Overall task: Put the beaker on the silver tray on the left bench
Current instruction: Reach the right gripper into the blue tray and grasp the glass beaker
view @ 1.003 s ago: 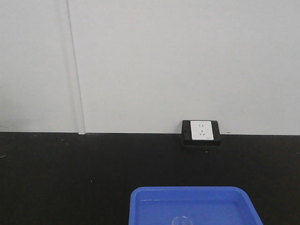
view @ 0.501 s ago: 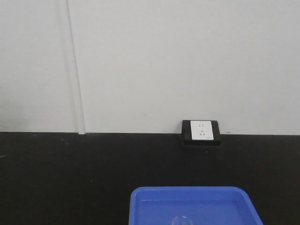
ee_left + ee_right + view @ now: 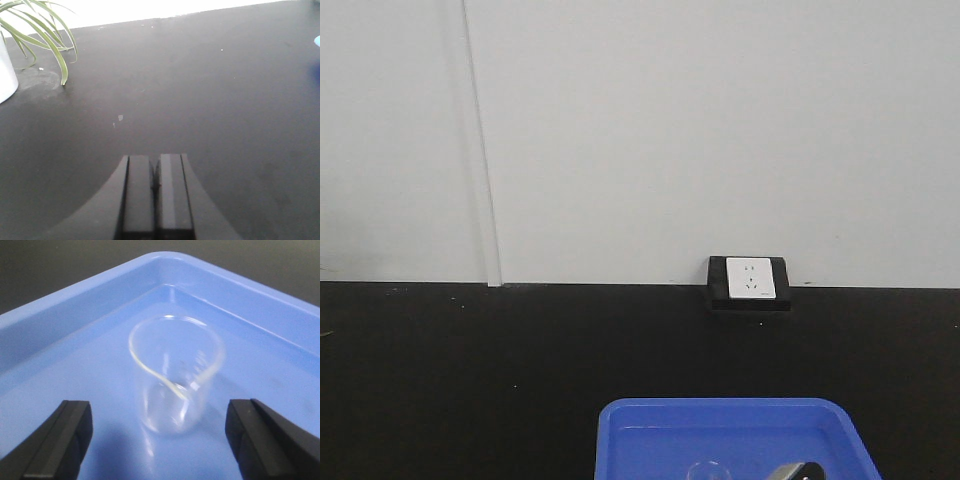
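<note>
Beaker: the beaker stands upright on the floor of the blue tray, apart from its walls. Front view shows only a bit of the rim at the bottom edge.
R end effector: the right end effector has its jaws spread wide, one finger on each side of the beaker. Neither touches the glass & it holds nothing.
L end effector: the left end effector has its fingers pressed together w/ nothing between them. It sits over the bare black surface, w/ a plant at the far left.
Silver tray: not in any view, so we can't say where it lies.
Step (our guess): pre-grasp, w/ the jaws lined up & closing on the beaker next.
Risk 1: thin glass w/ smooth walls. If we squeeze too hard it may crack, too soft & it may slip on lift.
Risk 2: the fingers look low, near the tray floor. If one meets the glass before the other, the beaker may skid or tip.
Risk 3: lifting too low could clip the beaker on the tray wall.
Risk 4: the goal is unseen, so we need a visual fix before any carry.
Risk 5: clear glass on blue gives faint edges, so the centring may be off.
</note>
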